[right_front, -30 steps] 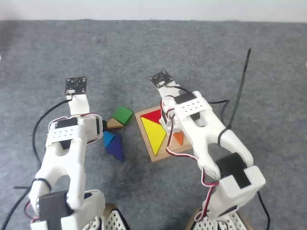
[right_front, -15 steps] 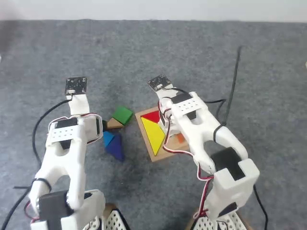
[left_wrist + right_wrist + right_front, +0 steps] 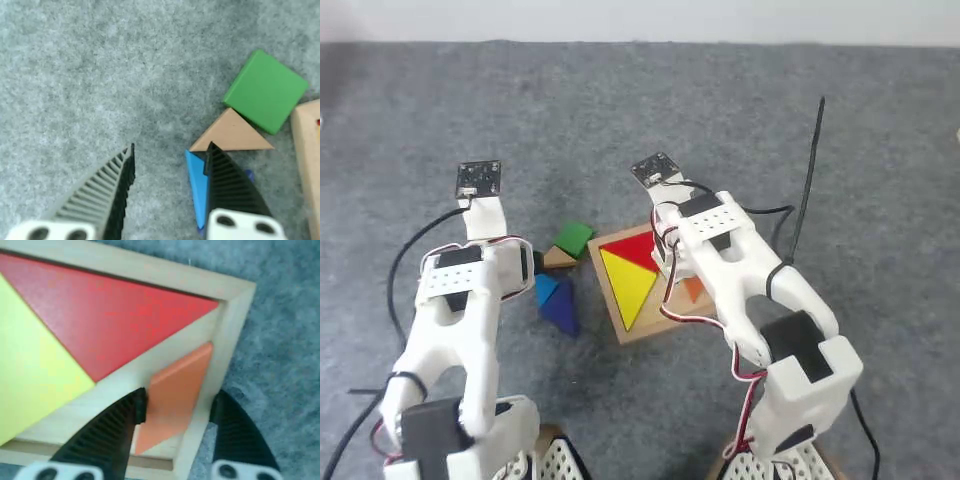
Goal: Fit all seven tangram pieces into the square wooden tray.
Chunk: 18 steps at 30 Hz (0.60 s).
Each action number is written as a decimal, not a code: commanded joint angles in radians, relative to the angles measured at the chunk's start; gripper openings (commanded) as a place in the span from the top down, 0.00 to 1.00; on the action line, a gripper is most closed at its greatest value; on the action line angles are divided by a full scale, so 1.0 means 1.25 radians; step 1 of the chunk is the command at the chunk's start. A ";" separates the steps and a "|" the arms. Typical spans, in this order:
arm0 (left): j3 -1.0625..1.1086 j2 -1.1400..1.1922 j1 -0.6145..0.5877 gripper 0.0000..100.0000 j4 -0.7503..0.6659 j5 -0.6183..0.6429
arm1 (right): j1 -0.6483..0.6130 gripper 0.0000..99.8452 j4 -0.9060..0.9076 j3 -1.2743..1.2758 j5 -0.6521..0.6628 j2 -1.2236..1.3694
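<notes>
The square wooden tray (image 3: 655, 326) lies mid-table holding a red triangle (image 3: 633, 247), a yellow triangle (image 3: 624, 282) and an orange piece (image 3: 692, 289). My right gripper (image 3: 180, 407) is open over the tray's corner. One finger touches the orange piece (image 3: 175, 392); the other sits outside the tray wall (image 3: 227, 335). Left of the tray lie a green square (image 3: 573, 238), a tan triangle (image 3: 558, 258), a light blue triangle (image 3: 546, 288) and a dark blue piece (image 3: 562, 311). My left gripper (image 3: 170, 160) hangs open beside the tan triangle (image 3: 231, 134), one finger over the light blue triangle (image 3: 195, 182).
Grey carpet covers the table. A black cable (image 3: 810, 180) rises to the right of the tray. The loose pieces sit close together between the two arms, the green square (image 3: 265, 90) near the tray's edge (image 3: 306, 145).
The tray has turned and slid left toward the loose pieces, along with the right gripper. The left arm has stayed still.
</notes>
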 commanded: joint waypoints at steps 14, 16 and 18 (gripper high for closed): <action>-0.003 0.000 0.002 0.78 -0.016 -0.005 | -0.047 0.91 0.058 0.017 -0.041 -0.123; -0.003 0.000 0.002 0.78 -0.016 -0.005 | -0.042 0.91 0.077 0.018 -0.039 -0.170; -0.003 0.000 0.002 0.78 -0.016 -0.005 | -0.030 0.91 0.093 0.026 -0.039 -0.208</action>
